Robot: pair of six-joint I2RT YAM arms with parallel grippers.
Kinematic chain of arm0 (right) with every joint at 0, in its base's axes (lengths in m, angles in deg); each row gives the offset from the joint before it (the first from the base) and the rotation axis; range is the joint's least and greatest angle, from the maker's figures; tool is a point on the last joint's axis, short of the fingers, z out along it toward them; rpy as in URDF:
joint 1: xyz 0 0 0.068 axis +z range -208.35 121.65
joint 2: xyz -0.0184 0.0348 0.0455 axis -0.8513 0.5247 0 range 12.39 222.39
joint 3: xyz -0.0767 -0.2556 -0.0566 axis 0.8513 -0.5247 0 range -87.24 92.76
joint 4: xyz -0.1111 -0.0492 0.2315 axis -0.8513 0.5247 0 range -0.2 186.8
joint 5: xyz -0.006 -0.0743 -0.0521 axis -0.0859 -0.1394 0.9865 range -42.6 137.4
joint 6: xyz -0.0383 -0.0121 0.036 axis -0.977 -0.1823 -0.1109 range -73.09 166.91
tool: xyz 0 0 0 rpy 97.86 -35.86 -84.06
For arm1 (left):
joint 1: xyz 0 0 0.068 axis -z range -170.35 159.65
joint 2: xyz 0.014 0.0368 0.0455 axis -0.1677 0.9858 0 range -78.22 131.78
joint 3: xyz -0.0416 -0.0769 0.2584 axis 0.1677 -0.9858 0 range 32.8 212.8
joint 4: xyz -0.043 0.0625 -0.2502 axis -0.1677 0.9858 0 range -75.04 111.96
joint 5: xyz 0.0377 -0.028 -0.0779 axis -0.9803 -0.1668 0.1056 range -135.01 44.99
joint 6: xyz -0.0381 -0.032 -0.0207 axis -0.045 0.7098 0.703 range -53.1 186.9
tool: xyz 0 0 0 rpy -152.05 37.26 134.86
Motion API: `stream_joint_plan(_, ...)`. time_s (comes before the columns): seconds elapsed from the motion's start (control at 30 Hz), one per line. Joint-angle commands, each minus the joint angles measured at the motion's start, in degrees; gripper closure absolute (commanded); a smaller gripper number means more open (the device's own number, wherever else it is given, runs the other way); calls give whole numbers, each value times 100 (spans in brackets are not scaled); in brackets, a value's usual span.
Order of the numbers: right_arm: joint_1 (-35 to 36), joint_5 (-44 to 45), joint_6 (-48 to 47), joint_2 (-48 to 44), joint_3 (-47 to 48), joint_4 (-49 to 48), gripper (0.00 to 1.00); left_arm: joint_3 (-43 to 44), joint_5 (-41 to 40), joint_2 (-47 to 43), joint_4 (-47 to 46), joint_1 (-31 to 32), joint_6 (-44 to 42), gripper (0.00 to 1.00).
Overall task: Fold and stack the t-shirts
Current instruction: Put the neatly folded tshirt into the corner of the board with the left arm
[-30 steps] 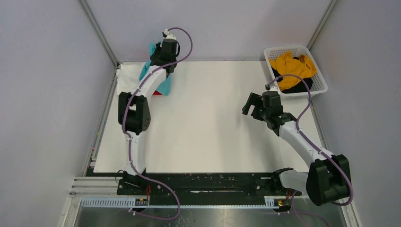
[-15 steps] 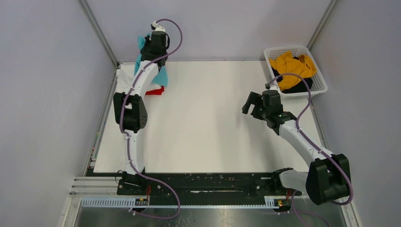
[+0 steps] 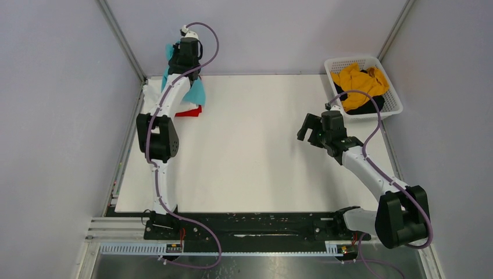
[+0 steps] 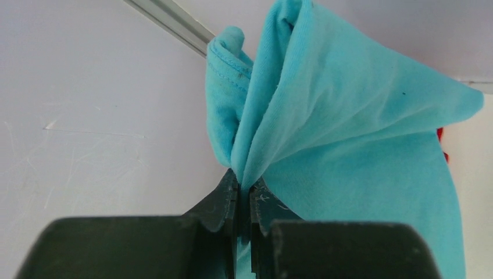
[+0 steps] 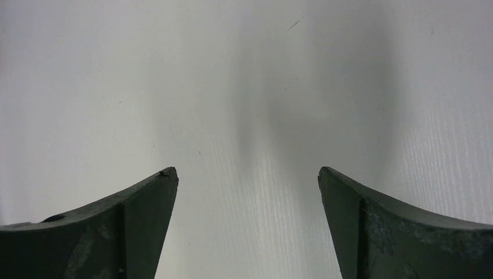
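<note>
Top cam: white table [image 3: 256,151] seen from above, arm bases along its near edge. The left gripper [image 3: 185,53] is raised over the far-left corner w/ a turquoise t-shirt [image 3: 197,91] hanging from it, cloth draping down both sides of the arm. Below, at that corner, a white t-shirt [image 3: 152,96] lies against the left edge, w/ a red t-shirt [image 3: 190,110] just beside it. A white lattice basket [image 3: 397,103] sits in the far-right corner, holding a mustard-yellow t-shirt [image 3: 357,78] on top of a black t-shirt [image 3: 372,106]. The right gripper [image 3: 308,129] hovers right of centre, near the basket but apart from it. Centre and near half of the table are bare: wide room btwn the arms.

Left wrist cam: fingers [image 4: 228,197] are pressed together, clamped on a bunched fold of the turquoise t-shirt [image 4: 349,128]. Cloth fans up and to the right, stitched hem at upper left. Pale wall behind.

Right wrist cam: right gripper [image 5: 247,174], fingers [image 5: 139,209] spread wide apart, only bare table [image 5: 244,87] showing btwn them.
</note>
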Motion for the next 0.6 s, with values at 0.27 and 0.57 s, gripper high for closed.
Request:
stream_joint_plan(0.27, 3, 11, 50, 317, 343, 111, 0, 367, -86, 833, -1332, -550, -210, 100)
stream_joint_plan(0.57, 1, 273, -8, 500, 477, 381, 1, 600, -50, 1268, -1722, -898, -456, 100)
